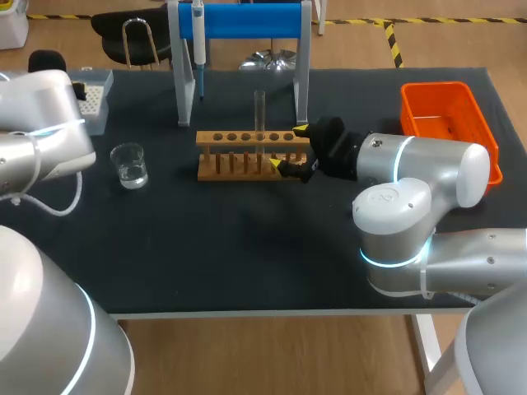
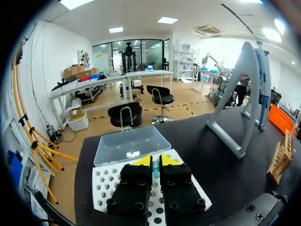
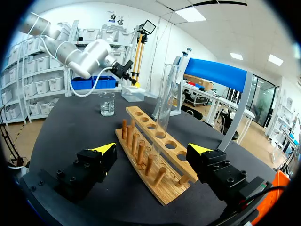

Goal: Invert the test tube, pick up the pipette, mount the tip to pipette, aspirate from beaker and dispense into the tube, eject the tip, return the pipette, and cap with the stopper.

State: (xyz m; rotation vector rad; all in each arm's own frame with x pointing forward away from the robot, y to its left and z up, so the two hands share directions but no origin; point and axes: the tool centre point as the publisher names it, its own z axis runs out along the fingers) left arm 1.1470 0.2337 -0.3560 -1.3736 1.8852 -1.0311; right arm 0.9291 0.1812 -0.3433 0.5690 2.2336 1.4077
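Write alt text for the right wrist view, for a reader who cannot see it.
The open right gripper straddles the near end of a wooden rack; a test tube stands in one hole ahead. A beaker sits beyond.

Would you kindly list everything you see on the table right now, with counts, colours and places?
Wooden test tube rack: one, light brown, middle of the table.
Clear glass test tube: one, upright in a rack hole.
Glass beaker of clear liquid: one, left of the rack.
Blue-and-white pipette stand: one, behind the rack.
White pipette: one, hanging on the stand's left end.
White tip box with clear lid: one, far left corner.
Orange plastic bin: one, far right.
Black table: one, under everything.
Left gripper: one, yellow-tipped, over the tip box.
Right gripper: one, yellow-tipped, open, a finger on either side of the rack's right end.
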